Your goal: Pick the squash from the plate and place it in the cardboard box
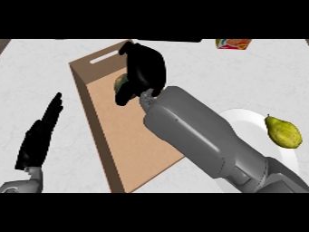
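My right hand [145, 68] reaches over the far end of the open cardboard box [94, 122], fingers and thumb curled round a small greenish squash [120, 83]. Only a sliver of the squash shows at the hand's left side, above the box floor. Whether it touches the floor I cannot tell. The white plate [246, 119] lies to the right of the box, partly hidden under my right forearm. My left hand [40, 134] rests at the lower left beside the box, fingers straight, holding nothing.
A yellow-green pear [283, 132] lies on the plate's right side. A small orange and red packet [233, 43] sits at the counter's far edge. The box has a slot handle [103, 57] in its far wall.
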You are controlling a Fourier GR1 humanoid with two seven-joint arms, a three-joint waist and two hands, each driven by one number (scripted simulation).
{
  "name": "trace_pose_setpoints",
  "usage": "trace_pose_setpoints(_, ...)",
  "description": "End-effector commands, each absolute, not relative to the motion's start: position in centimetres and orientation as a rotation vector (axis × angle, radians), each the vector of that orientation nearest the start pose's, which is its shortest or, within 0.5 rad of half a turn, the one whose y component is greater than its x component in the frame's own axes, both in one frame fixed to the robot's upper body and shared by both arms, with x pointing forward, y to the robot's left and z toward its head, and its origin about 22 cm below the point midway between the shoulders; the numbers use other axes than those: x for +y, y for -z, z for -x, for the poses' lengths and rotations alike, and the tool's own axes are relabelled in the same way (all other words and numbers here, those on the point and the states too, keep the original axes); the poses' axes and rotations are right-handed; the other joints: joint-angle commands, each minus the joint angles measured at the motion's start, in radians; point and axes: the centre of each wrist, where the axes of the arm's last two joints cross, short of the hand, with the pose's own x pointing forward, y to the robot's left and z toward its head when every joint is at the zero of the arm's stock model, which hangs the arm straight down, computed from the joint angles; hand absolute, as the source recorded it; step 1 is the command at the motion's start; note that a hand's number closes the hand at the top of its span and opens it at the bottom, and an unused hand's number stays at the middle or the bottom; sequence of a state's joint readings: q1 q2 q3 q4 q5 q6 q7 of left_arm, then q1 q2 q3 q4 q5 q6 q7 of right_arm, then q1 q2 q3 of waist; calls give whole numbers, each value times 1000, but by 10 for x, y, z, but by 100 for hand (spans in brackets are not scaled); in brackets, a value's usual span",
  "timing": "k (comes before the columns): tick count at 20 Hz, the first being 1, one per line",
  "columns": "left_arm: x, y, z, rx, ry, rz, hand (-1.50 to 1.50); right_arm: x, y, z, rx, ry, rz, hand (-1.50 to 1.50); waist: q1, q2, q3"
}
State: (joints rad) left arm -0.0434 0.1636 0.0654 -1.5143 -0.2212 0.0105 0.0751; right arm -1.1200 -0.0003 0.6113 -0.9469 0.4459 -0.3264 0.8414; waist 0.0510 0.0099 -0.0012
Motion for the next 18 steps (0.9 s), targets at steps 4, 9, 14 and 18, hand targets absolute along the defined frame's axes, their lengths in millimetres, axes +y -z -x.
trace_pose_setpoints(4, 284, -11, -253, -1472, 235, -326, 0, 22, -134, -372, -1498, -669, 631, -150, 12, 2, 0)
trace_pose_setpoints(9, 280, -15, -257, -1458, 237, -340, 0, 11, -132, -376, -1659, -321, 616, -150, 5, 3, 2)
trace_pose_setpoints(14, 291, -1, -245, -1449, 198, -362, 0, -15, -148, -383, -1711, -108, 496, -150, -39, -5, 2)
trace_pose_setpoints(18, 301, -20, -245, -1443, 204, -386, 0, -20, -163, -381, -1732, 68, 429, -150, -44, -12, 2)
